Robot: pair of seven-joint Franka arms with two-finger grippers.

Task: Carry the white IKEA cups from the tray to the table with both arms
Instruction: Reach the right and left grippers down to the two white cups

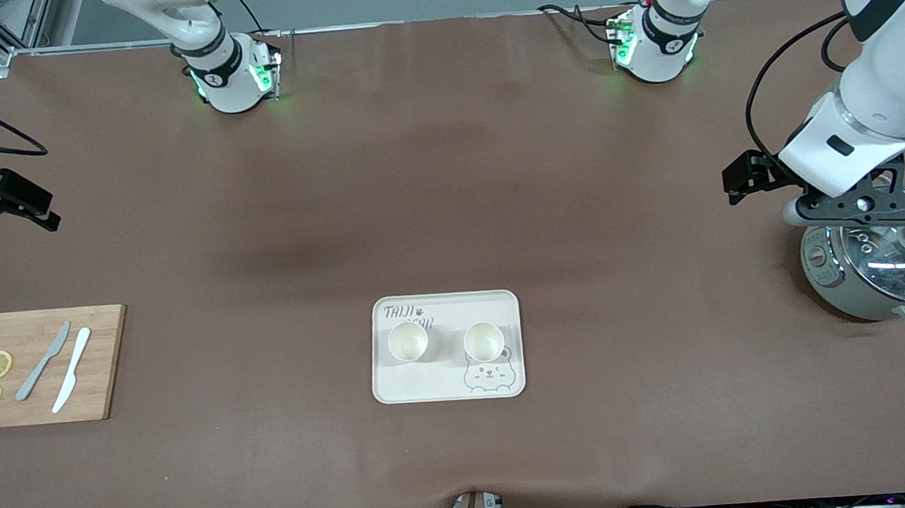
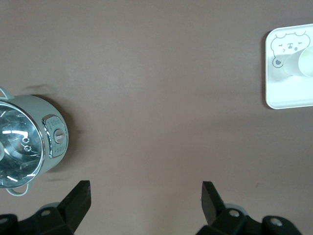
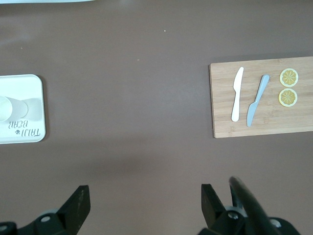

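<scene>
Two white IKEA cups stand upright side by side on the cream bear-printed tray. My left gripper is open and empty; in the front view it hangs over the pot at the left arm's end of the table. Its wrist view shows one cup on the tray's corner. My right gripper is open and empty, high over bare table at the right arm's end. Its wrist view shows one cup on the tray.
A grey-green pot with a glass lid stands at the left arm's end. A wooden cutting board with two knives and two lemon slices lies at the right arm's end. Brown mat covers the table.
</scene>
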